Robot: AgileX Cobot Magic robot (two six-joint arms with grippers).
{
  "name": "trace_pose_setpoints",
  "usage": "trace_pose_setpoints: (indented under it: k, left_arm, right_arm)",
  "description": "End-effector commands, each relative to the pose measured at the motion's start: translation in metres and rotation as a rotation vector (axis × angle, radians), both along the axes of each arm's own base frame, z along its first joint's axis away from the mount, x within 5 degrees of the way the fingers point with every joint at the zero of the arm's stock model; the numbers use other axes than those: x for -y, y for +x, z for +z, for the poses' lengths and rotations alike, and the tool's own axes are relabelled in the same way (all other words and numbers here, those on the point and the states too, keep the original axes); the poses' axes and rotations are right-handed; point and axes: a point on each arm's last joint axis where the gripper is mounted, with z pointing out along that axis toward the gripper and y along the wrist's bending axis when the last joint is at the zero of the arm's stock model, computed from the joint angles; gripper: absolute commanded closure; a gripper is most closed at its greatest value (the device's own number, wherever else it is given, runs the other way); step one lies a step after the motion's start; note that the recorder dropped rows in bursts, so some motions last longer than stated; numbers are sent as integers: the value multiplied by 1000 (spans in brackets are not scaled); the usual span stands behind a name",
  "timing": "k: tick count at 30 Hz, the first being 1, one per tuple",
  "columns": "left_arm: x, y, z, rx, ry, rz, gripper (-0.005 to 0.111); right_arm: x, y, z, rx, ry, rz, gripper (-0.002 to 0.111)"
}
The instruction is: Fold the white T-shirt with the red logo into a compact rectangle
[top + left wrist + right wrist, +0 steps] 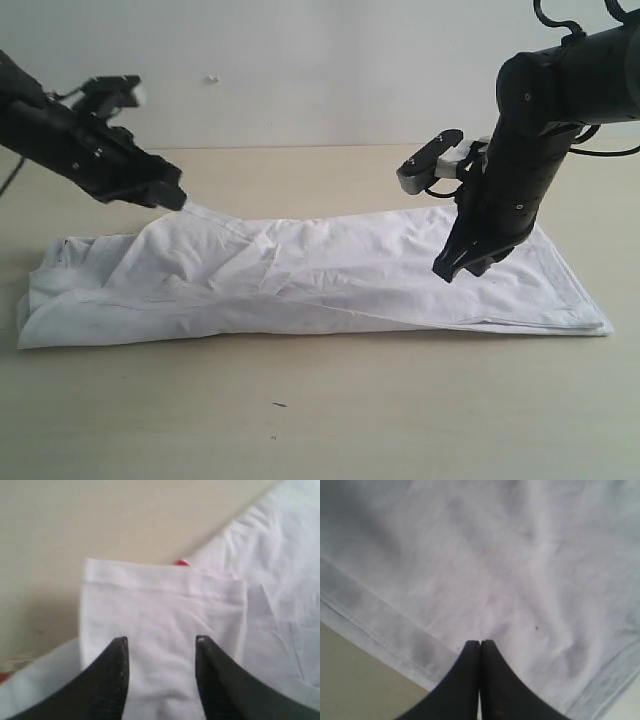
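The white T-shirt (330,275) lies folded into a long strip across the table. Near its left end, the cloth lies below my left gripper (180,200). In the left wrist view that gripper (161,640) stands open, its fingers (116,670) apart, with a hemmed white flap (160,605) lying beyond them. Only a sliver of the red logo (181,562) peeks out past the flap's edge. My right gripper (455,270) is shut and empty, tips (480,641) close over the shirt's right part near a stitched hem (375,630).
The tan table (300,420) extends in front of and behind the shirt, with a pale wall (300,60) at the back. Both black arms reach in from the upper corners.
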Motion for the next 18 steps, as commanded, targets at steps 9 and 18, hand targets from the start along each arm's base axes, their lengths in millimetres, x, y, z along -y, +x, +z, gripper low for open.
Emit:
trace_pose_setpoints:
  k: [9,18]
  left_arm:
    - [-136,-7,6,-161,-150,293,42]
    - [-160,-14,-31,-342,-216,328,37]
  right_arm:
    - [1,1,6,19,3,-1,108]
    - [1,2,6,26,7,-2,108]
